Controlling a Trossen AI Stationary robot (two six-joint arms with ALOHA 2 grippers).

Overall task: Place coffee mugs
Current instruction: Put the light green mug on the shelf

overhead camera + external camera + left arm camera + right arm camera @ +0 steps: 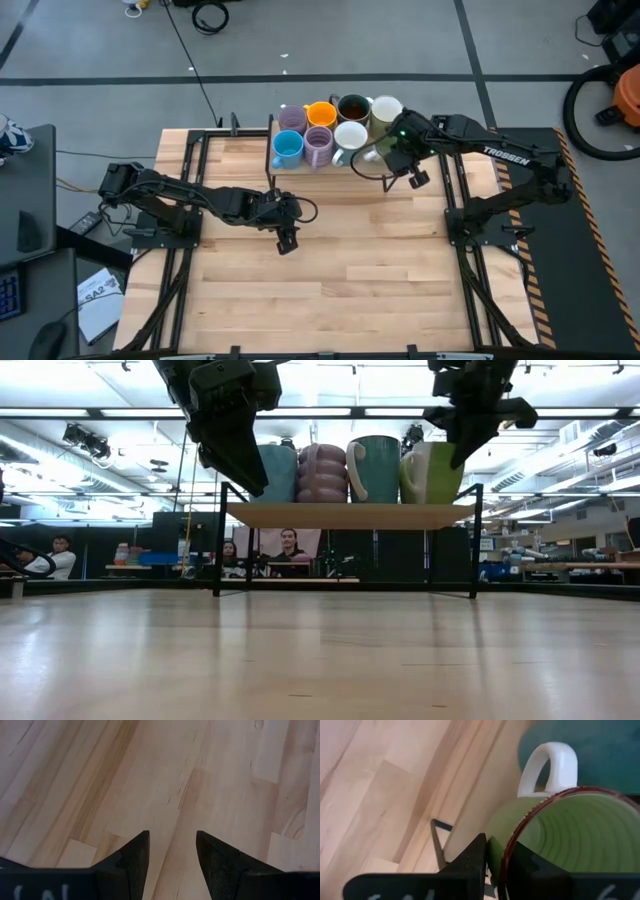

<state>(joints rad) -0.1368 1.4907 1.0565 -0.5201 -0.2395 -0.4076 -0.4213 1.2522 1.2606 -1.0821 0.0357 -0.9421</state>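
Room: grey floor around a pale wooden table [330, 280]; the low view alone shows the hall behind, with ceiling lights and seated people [290, 545] far off.
Shelf: a small raised wooden shelf [345, 515] on black legs stands at the table's far edge, carrying the mugs.
Mugs from above: two rows. Back row has a lavender mug [291, 119], orange mug [321, 113], dark brown mug [352, 107] and cream mug [386, 109]. Front row has a blue mug [287, 149], a second lavender mug [318, 146] and a teal mug with white inside [350, 137].
Green mug: the pale green mug [560, 845] sits at the right end of the front row, just beside the teal one; from above the arm hides most of it, while the low view shows its side [432, 472] on the shelf.
Right gripper: the right gripper [495, 862] is at the green mug, its fingers astride the rim, one outside the wall and one inside. Only the right wrist view shows this. I cannot tell whether they are pinching the wall or only resting around it.
Left gripper: the left gripper [172, 855] hangs over bare wood in mid-table, well apart from the shelf, fingers spread with nothing between them.
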